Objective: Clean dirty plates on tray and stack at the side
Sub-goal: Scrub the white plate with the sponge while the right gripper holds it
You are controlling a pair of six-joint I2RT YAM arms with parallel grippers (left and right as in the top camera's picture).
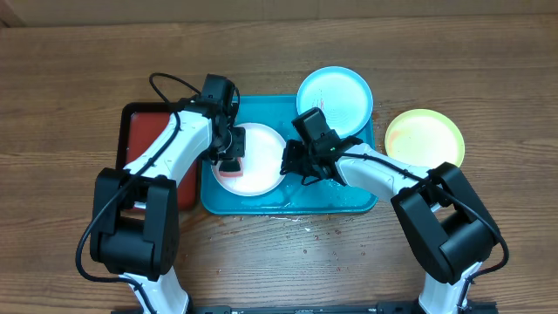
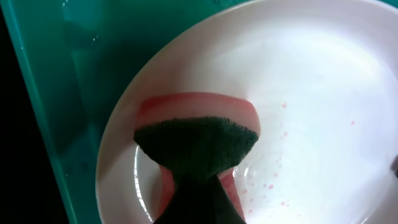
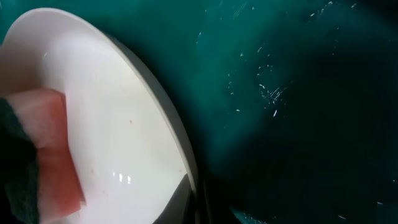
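The white-rimmed plate [image 1: 257, 153] lies in the left half of the cyan tray [image 1: 349, 199]. My left gripper [image 1: 229, 163] is shut on a pink sponge with a dark green scrub side [image 2: 196, 146] and presses it on the plate's [image 2: 311, 93] left part, with pink droplets beside it. My right gripper [image 1: 290, 164] is shut on the plate's right rim [image 3: 180, 143]; one finger [image 3: 186, 199] lies on the inside. The sponge also shows in the right wrist view [image 3: 53, 137]. The cyan plate [image 1: 336, 96] sits at the tray's back right corner. The lime-green plate [image 1: 425, 138] lies on the table to the right.
A smaller red tray with a dark rim [image 1: 144, 131] lies to the left of the cyan tray, under my left arm. The tray floor [image 3: 298, 93] is wet, and water drops lie on the wooden table in front of it [image 1: 296, 222].
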